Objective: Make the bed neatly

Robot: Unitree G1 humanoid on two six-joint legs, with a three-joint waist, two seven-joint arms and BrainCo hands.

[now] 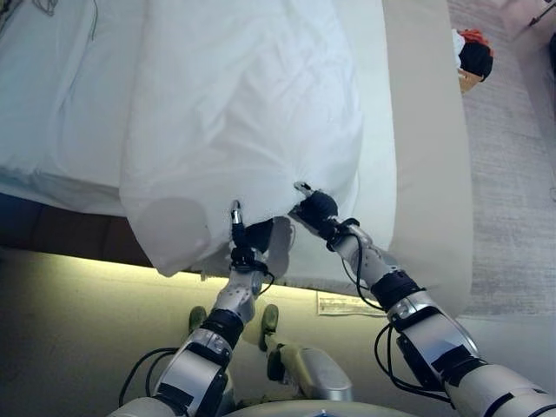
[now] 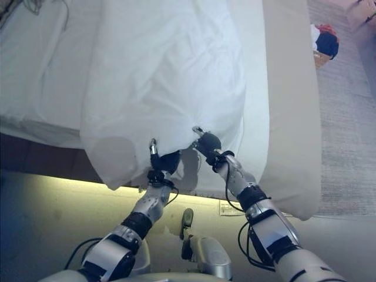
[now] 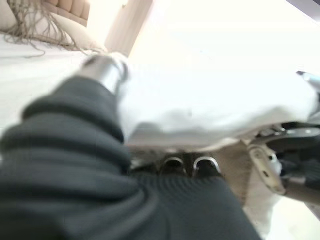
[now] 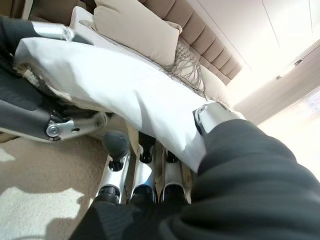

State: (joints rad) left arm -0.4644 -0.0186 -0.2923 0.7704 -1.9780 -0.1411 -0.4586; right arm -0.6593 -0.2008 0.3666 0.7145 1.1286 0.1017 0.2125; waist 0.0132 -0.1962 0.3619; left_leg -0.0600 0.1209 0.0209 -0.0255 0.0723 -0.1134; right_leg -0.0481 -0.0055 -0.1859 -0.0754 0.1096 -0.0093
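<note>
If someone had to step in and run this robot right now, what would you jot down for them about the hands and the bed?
Left hand: closing on the white duvet, at its near hem.
Right hand: shut on the same hem, close beside the left; its wrist view shows the cloth between thumb and fingers.
Duvet: lies bunched and creased over the bed, its near edge hanging off the long side; bare sheet shows on both sides. Cushions sit at the headboard.
Done: hem gripped with the right hand.
Left: probably spread the duvet wide, square it and smooth the creases.

The small label [image 1: 340, 304] on the bed base is unreadable.
</note>
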